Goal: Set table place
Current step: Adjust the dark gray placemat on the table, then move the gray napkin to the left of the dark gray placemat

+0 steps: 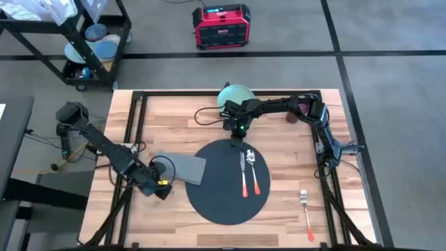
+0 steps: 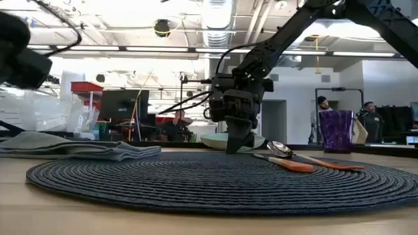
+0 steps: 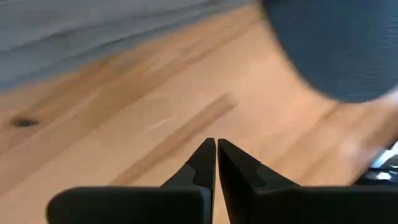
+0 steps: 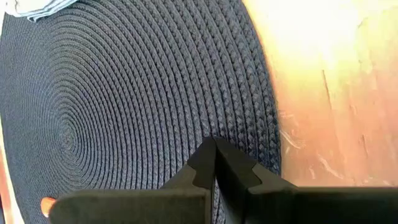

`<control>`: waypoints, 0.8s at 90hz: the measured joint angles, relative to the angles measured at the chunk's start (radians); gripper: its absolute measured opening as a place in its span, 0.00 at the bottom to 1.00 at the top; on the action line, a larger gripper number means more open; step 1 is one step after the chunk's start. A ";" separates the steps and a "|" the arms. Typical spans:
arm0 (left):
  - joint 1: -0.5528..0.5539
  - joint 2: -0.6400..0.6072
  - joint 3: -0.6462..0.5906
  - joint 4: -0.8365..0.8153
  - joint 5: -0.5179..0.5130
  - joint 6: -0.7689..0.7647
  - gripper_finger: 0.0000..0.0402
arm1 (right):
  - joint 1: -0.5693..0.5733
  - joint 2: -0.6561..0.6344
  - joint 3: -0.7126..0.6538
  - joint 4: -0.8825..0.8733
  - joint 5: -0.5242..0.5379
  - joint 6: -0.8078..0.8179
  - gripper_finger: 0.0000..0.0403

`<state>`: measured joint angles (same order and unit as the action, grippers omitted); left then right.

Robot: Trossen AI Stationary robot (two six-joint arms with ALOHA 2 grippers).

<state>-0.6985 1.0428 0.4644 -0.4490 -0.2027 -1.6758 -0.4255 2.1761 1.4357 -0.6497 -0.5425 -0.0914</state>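
Light wood table [image 1: 174, 129] carries the round woven placemat [image 1: 226, 202] at lower centre of the frame. It looks soft and light; pinch its edge. Right hand [image 1: 235, 137], fingers closed and empty, hovers at its upper rim; left hand [image 1: 159, 188], also closed, waits lower left.

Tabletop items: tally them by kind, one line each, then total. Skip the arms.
Placemat: 1
Napkin: 1
Plate: 1
Purple cup: 1
Orange-handled utensils on the placemat: 2, at and
Orange-handled fork on bare wood: 1
Total: 7
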 joint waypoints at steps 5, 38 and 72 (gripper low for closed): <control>0.002 -0.008 0.036 0.041 -0.092 0.076 0.00 | 0.000 0.000 0.000 0.004 -0.004 0.000 0.00; 0.250 0.041 0.148 -0.284 -0.302 0.266 0.00 | 0.019 -0.004 0.097 -0.082 0.045 -0.012 0.00; 0.373 0.286 0.120 0.190 -0.242 0.518 0.00 | 0.045 -0.025 0.190 -0.206 0.037 -0.023 0.00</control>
<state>-0.3256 1.3292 0.5839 -0.2590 -0.4449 -1.1576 -0.3804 2.1509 1.6262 -0.8555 -0.5058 -0.1143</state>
